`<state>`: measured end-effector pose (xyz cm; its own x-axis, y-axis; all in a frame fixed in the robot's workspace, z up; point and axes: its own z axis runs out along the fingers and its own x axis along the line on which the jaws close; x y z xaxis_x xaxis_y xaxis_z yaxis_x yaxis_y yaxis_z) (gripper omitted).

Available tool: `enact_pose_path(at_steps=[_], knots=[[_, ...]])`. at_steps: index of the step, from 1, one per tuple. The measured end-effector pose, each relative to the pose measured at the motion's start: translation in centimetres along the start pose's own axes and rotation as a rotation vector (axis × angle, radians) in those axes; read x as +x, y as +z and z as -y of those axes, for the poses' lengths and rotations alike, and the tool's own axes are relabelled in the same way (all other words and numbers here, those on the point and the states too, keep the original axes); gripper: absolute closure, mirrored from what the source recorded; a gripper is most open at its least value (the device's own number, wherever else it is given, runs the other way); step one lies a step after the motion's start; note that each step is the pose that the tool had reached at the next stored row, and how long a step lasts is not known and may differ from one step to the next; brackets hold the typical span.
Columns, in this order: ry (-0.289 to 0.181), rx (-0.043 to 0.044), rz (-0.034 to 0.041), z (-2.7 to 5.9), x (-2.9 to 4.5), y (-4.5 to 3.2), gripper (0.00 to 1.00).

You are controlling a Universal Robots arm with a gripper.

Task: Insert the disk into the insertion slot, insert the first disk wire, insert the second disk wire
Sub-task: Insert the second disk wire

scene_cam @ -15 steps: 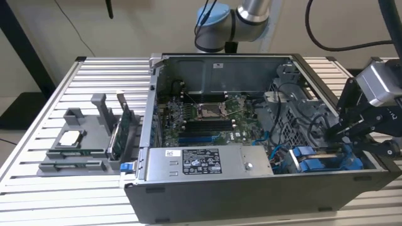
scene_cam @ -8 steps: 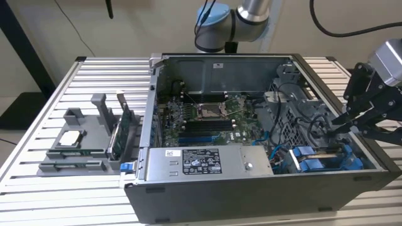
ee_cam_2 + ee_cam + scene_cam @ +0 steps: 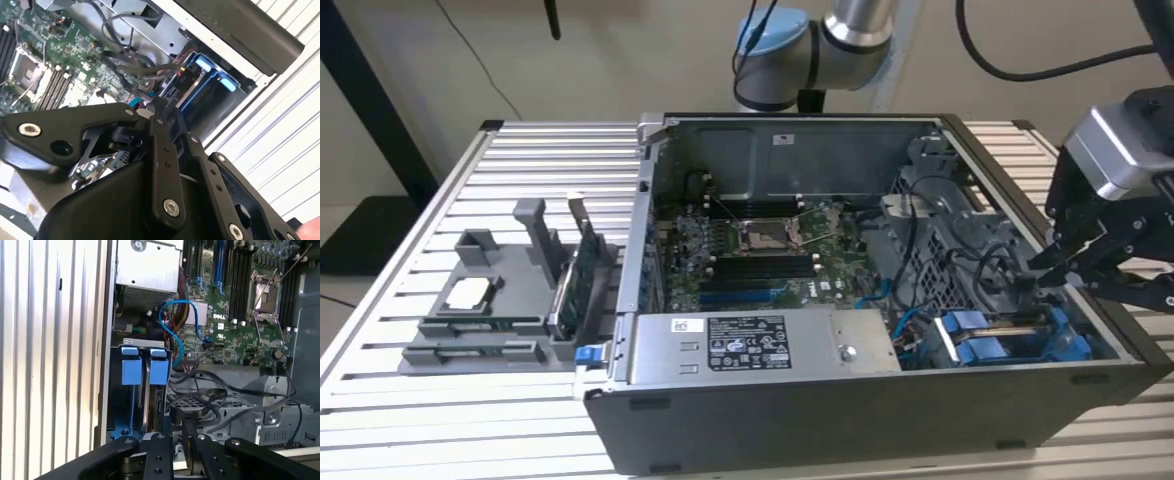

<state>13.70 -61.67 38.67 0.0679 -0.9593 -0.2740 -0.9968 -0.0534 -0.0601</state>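
Bright blue disk (image 3: 135,372) frame; green board (image 3: 767,250); black gripper (image 3: 160,112).

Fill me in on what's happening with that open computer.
A robot arm's gripper is reaching into the open computer case on the slatted table, at the exterior view's right end. It sits just above the blue-framed disk, which already stands in the insertion slot at the case's corner. Loose dark cables run beside the gripper in the first wrist view. The green motherboard and the grey metal box lie further in.
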Motion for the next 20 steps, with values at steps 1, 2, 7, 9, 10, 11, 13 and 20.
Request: enact_pose_path(at_steps=[1,2,7,9,10,11,13,20], knots=[[-0.005,0.0147,-0.0045,-0.26,-0.02,0.01,0.77],[-0.008,0.0265,-0.0081,-0.56,-0.04,0.02,0.77],[-0.02,0.06,-0.0383,-1.97,-0.33,0.22,0.77],[-0.024,0.0665,-0.0565,-2.33,-0.66,0.36,0.77],[-0.025,0.0698,-0.0605,-2.51,-0.91,0.44,0.77],[-0.026,0.0729,-0.0643,-2.68,-1.16,0.52,0.77],[-0.028,0.0784,-0.0691,-2.97,-1.8,0.7,0.77],[-0.042,0.1099,-0.1281,-3.17,-3.06,1.17,0.77]])
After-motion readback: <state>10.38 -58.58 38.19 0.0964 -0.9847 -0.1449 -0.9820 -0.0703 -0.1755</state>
